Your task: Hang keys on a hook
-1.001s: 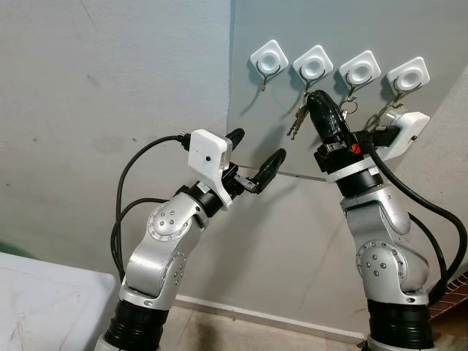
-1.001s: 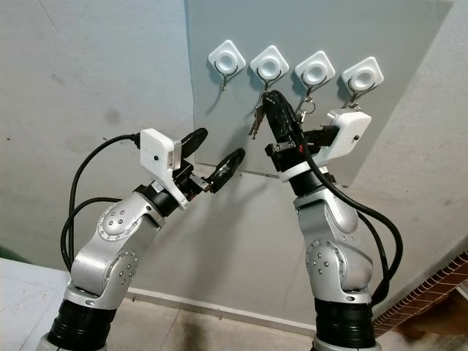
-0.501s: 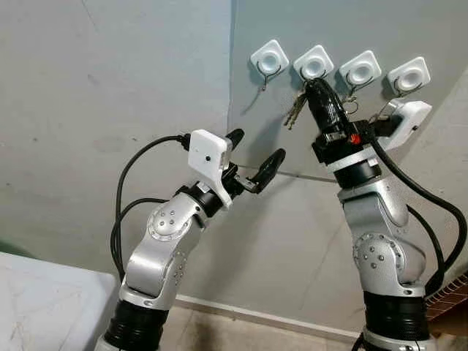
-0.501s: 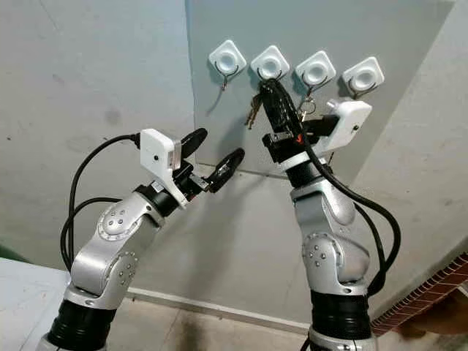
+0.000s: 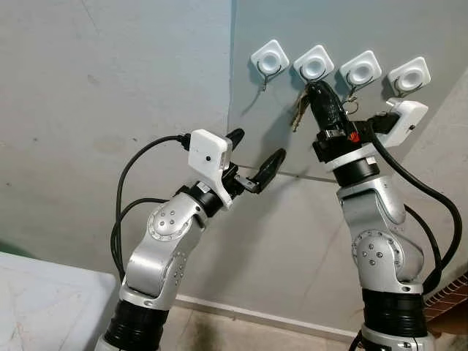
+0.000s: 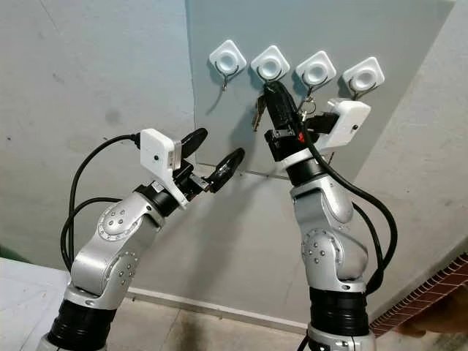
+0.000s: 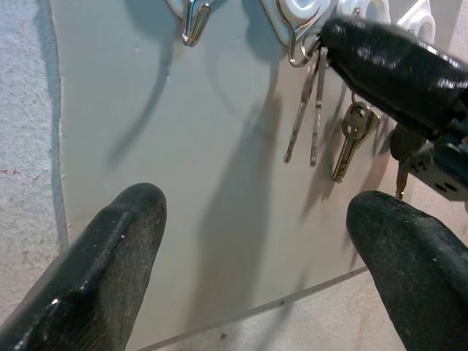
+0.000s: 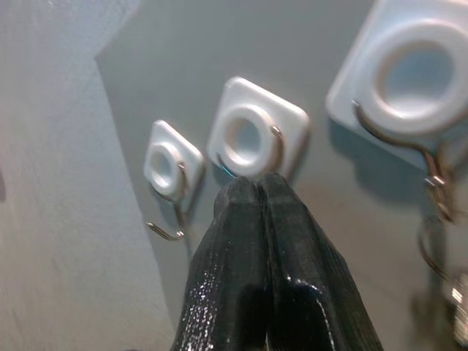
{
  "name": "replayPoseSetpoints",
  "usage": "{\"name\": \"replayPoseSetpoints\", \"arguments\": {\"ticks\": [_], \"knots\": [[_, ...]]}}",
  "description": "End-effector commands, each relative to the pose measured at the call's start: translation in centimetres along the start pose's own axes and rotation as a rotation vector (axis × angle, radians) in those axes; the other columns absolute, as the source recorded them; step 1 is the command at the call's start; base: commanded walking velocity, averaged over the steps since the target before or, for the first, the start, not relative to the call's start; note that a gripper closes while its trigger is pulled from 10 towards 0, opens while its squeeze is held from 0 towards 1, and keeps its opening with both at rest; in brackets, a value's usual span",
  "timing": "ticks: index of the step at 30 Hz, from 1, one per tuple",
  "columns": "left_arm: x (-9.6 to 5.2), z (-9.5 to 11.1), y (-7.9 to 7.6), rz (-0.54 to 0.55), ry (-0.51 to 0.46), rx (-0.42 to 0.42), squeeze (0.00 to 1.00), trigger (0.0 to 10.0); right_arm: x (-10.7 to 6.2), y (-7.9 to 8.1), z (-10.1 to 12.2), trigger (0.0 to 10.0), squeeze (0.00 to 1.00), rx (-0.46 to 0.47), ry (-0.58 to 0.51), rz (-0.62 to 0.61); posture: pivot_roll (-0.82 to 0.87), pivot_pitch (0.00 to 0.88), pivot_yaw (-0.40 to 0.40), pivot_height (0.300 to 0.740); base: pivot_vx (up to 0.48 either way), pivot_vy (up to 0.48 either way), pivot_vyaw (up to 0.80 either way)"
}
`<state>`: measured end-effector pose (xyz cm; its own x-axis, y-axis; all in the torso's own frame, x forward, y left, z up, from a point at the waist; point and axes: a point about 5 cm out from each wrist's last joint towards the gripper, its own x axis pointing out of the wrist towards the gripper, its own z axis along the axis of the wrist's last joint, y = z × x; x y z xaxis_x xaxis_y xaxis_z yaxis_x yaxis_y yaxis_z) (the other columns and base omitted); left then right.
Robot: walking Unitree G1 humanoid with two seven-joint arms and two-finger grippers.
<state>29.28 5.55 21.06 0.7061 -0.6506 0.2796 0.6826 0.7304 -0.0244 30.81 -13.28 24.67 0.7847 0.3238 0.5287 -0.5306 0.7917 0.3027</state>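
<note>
Fingers of the left gripper are standing wide apart with nothing between them, the arm raised in front of the grey wall and pointing toward the smooth grey panel. Four white square hooks are sitting in a row along the top of that panel. The first hook, farthest to the robot's left, is carrying nothing on its wire. The second hook is having the right gripper pressed up just beneath it, the two black fingers closed tightly together at their tips; in the right wrist view the tips are meeting right under this hook's metal loop. A bunch of keys is dangling just to the left of those fingers, its ring at the second hook's wire where the fingertips are pinching. The third hook is holding another key set, hanging behind the right arm. The fourth hook is sitting above the right wrist camera.
</note>
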Motion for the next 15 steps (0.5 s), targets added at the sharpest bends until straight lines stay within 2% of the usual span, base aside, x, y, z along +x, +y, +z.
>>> {"name": "replayPoseSetpoints", "arguments": {"ticks": [1,7,11,15], "knots": [[0.07,0.64,-0.21,-0.007,-0.023,0.004,0.0,10.0,-0.16,-0.26,-0.02,10.0,0.0,0.021,0.004,-0.029,0.05,0.0,-0.013,0.74,0.0,0.0,0.0],[0.13,0.62,-0.3,-0.013,-0.023,0.001,0.0,10.0,-0.4,-0.64,-0.16,10.0,0.0,0.092,-0.008,-0.074,0.05,0.0,-0.009,0.74,0.0,0.0,0.0],[0.17,0.58,-0.29,-0.016,-0.02,0.001,0.0,10.0,-0.58,-0.99,-0.35,10.0,0.0,0.193,-0.022,-0.1,0.05,0.0,-0.008,0.74,0.0,0.0,0.0],[0.14,0.64,-0.22,-0.015,-0.021,0.0,0.0,10.0,-0.62,-0.87,-0.45,10.0,0.0,0.2,-0.013,-0.08,0.05,0.0,-0.007,0.74,0.0,0.0,0.0]]}}
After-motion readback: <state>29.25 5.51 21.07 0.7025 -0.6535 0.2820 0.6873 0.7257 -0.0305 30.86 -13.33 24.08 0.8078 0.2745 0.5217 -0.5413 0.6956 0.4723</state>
